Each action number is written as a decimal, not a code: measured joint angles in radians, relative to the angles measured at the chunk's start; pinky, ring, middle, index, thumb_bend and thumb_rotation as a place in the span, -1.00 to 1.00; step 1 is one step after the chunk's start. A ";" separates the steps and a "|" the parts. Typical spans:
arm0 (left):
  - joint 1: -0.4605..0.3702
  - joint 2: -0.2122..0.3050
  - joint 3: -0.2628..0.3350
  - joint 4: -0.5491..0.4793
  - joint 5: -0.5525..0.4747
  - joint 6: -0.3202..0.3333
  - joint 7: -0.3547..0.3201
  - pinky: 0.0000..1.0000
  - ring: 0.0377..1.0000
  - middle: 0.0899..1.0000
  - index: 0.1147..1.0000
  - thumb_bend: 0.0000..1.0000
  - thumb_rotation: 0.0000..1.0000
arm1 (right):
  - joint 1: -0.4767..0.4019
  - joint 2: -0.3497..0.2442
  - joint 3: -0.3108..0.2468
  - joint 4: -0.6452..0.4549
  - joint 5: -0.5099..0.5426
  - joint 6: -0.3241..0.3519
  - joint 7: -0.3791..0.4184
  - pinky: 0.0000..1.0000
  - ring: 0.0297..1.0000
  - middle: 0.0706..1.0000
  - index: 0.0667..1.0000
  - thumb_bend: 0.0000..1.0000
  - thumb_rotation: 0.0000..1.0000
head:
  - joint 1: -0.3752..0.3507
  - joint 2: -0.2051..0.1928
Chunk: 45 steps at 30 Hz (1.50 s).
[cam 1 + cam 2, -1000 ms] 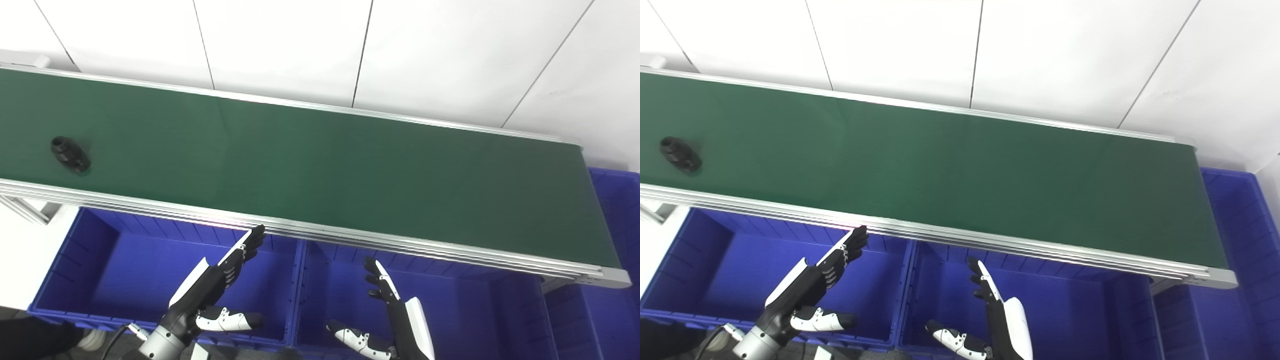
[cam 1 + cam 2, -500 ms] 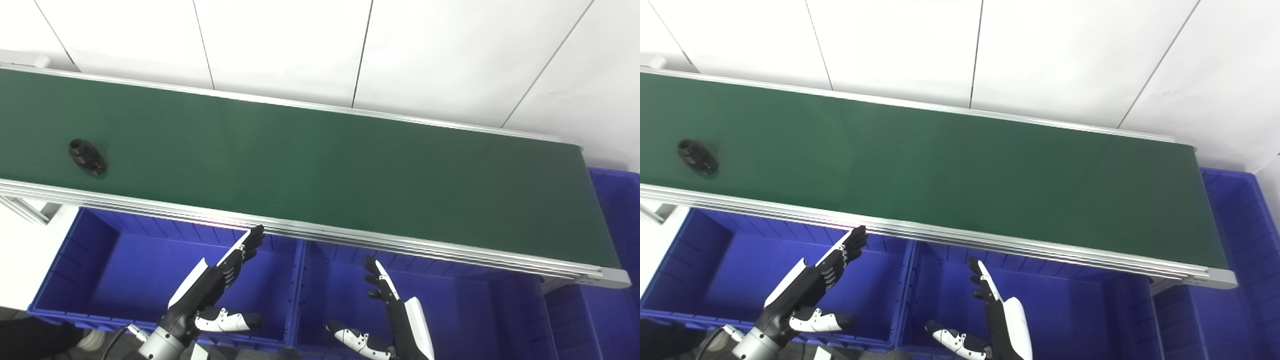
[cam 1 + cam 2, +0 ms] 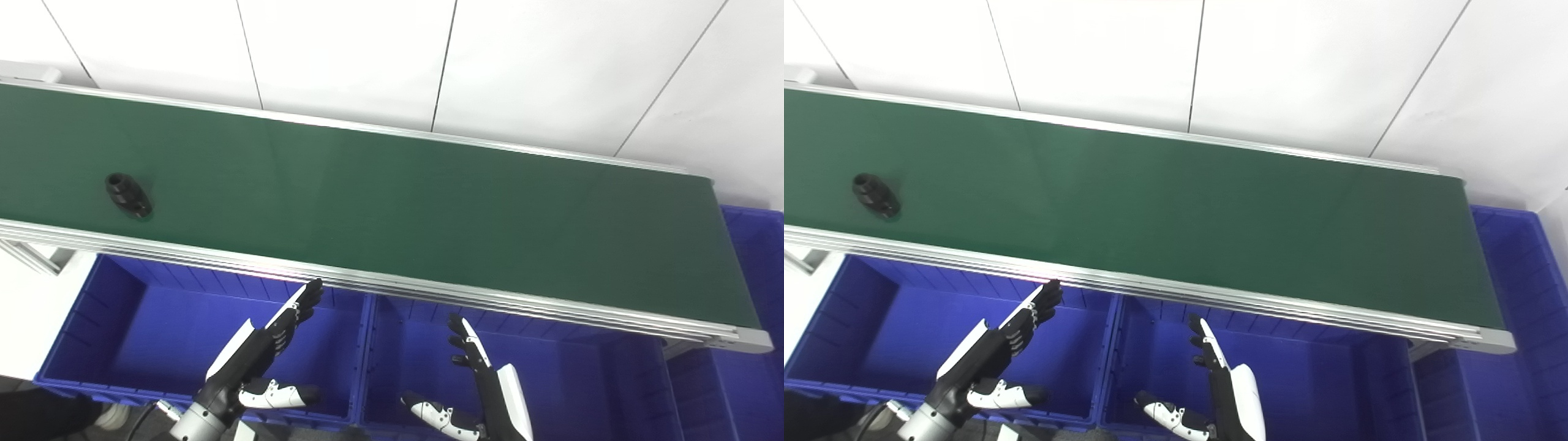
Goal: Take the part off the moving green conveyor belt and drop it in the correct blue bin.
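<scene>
A small, black, ribbed part (image 3: 128,196) is seen lying on the matte green conveyor belt (image 3: 392,196) near its left end, close to the aluminium near rail (image 3: 429,293); the belt to its right is bare; the left hand (image 3: 263,352) and right hand (image 3: 484,383) are held spread and empty over two ribbed blue bins (image 3: 184,343), well apart from the part; a third bin (image 3: 1528,288) is shown more fully in the right eye view.

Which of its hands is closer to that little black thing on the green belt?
Left. The left hand hovers below the belt, right of the black part; the right hand is farther right.
</scene>
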<state>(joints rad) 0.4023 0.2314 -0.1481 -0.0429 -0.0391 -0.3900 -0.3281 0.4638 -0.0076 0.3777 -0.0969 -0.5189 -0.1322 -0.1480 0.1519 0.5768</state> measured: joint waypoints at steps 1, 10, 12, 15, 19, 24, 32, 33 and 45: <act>-0.002 -0.006 -0.003 0.008 0.006 -0.009 0.002 0.83 1.00 1.00 1.00 0.52 -0.03 | -0.002 -0.002 0.000 0.006 0.004 -0.004 0.000 0.57 0.78 0.86 0.92 0.38 -0.45 | 0.053 -0.023; -0.025 -0.040 -0.023 0.043 0.070 -0.033 0.025 0.84 0.97 1.00 0.91 0.53 -0.15 | -0.026 -0.038 -0.020 0.072 0.062 -0.096 -0.001 0.70 0.86 0.91 0.97 0.27 -0.57 | 0.124 -0.077; -0.033 -0.043 -0.029 0.051 0.073 -0.036 0.030 0.84 0.97 1.00 0.91 0.54 -0.17 | -0.035 -0.038 -0.025 0.078 0.067 -0.104 -0.001 0.70 0.86 0.90 0.97 0.27 -0.55 | 0.124 -0.077; -0.041 -0.043 -0.031 0.066 0.073 -0.036 0.035 0.83 0.96 1.00 0.91 0.57 -0.17 | -0.042 -0.037 -0.032 0.094 0.068 -0.119 -0.013 0.74 0.89 0.92 0.98 0.25 -0.53 | 0.120 -0.094; -0.047 -0.043 -0.039 0.080 0.089 -0.037 0.049 0.82 0.96 1.00 0.92 0.57 -0.17 | -0.040 -0.040 -0.053 0.073 0.072 -0.130 -0.019 0.78 0.90 0.92 1.00 0.24 -0.52 | 0.118 -0.098; -0.058 -0.043 -0.047 0.095 0.108 -0.037 0.072 0.82 0.95 0.98 0.91 0.60 -0.15 | -0.062 -0.045 -0.079 -0.042 0.080 -0.141 -0.009 0.76 0.90 0.96 1.00 0.16 -0.47 | 0.088 -0.095; -0.080 -0.042 -0.056 0.115 0.106 -0.037 0.077 0.79 0.94 0.99 0.92 0.61 -0.17 | -0.259 -0.040 -0.151 -0.201 0.142 -0.099 0.058 0.77 0.87 0.93 1.00 0.16 -0.19 | 0.055 -0.101; -0.080 -0.042 -0.057 0.120 0.106 -0.037 0.077 0.78 0.93 0.99 0.92 0.61 -0.17 | -0.289 -0.038 -0.160 -0.212 0.145 -0.072 0.072 0.71 0.83 0.91 0.97 0.19 -0.15 | 0.048 -0.101; -0.091 -0.038 -0.059 0.130 0.085 -0.037 0.077 0.83 0.98 1.00 0.94 0.60 -0.20 | -0.510 -0.064 -0.188 -0.258 0.067 0.100 0.196 0.47 0.63 0.73 0.78 0.41 -0.39 | -0.089 -0.077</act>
<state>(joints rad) 0.3112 0.1932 -0.2069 0.0874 0.0459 -0.4273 -0.2515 -0.0463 -0.0716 0.1894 -0.3545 -0.4518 -0.0322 0.0481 0.0633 0.5000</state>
